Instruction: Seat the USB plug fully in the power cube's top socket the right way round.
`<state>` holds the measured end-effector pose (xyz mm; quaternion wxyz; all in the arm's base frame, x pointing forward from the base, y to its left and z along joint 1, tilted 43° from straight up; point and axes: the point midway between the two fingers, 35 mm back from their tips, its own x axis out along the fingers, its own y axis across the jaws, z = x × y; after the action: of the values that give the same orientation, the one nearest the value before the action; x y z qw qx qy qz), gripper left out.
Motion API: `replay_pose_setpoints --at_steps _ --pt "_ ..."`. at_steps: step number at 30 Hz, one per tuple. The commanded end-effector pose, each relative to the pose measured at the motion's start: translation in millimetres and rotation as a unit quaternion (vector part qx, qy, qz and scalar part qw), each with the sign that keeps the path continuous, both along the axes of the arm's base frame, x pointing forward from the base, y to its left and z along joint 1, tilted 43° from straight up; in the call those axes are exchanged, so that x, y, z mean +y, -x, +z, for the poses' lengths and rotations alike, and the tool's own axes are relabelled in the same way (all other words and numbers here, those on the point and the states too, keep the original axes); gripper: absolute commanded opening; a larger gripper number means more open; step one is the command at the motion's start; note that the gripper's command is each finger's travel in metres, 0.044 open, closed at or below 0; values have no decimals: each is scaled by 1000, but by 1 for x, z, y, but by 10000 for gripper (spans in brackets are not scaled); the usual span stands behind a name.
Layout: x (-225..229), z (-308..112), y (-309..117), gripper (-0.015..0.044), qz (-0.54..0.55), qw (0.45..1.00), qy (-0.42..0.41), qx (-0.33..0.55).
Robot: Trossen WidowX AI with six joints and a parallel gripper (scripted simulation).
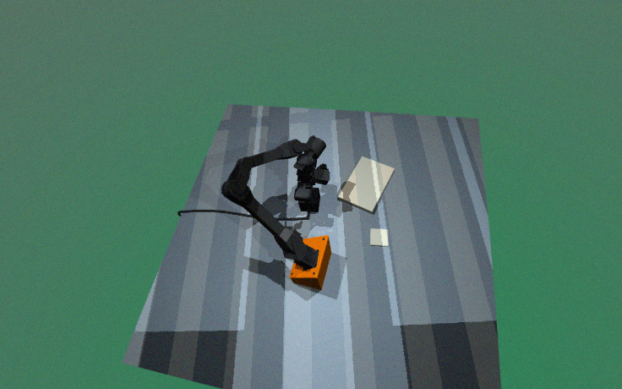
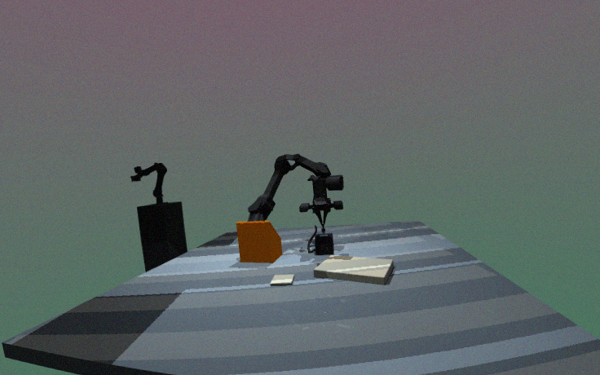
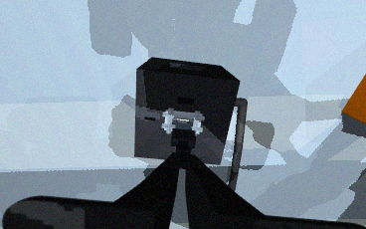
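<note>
The black power cube (image 1: 313, 205) (image 2: 324, 245) (image 3: 211, 95) stands on the table below my wrist. Its top socket has a bright silver surround (image 3: 168, 121) in the wrist view. My gripper (image 2: 323, 227) (image 3: 182, 160) points down over the cube, shut on the small black USB plug (image 3: 183, 138). The plug is upright at the socket's near side in that view. How deep it sits, and which way round it is, I cannot tell. In the top view the fingertips and plug are hidden by the wrist.
An orange block (image 1: 324, 262) (image 2: 258, 243) (image 3: 356, 105) stands by the arm's base. A cream slab (image 1: 367, 183) (image 2: 354, 268) and a small cream square (image 1: 379, 237) (image 2: 282, 279) lie nearby. A black cable (image 1: 215, 211) (image 3: 240, 144) runs beside the cube. Another arm (image 2: 160, 176) stands beyond the table.
</note>
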<state>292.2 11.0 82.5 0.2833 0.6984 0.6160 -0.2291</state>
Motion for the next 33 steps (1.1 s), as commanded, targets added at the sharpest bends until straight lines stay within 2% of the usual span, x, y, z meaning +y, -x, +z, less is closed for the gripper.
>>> replay_pose_setpoints --at_steps 1,33 --pt "1 0 0 0 0 1000 -2 -2" --pt "3 -3 -1 0 0 1000 -2 -2"
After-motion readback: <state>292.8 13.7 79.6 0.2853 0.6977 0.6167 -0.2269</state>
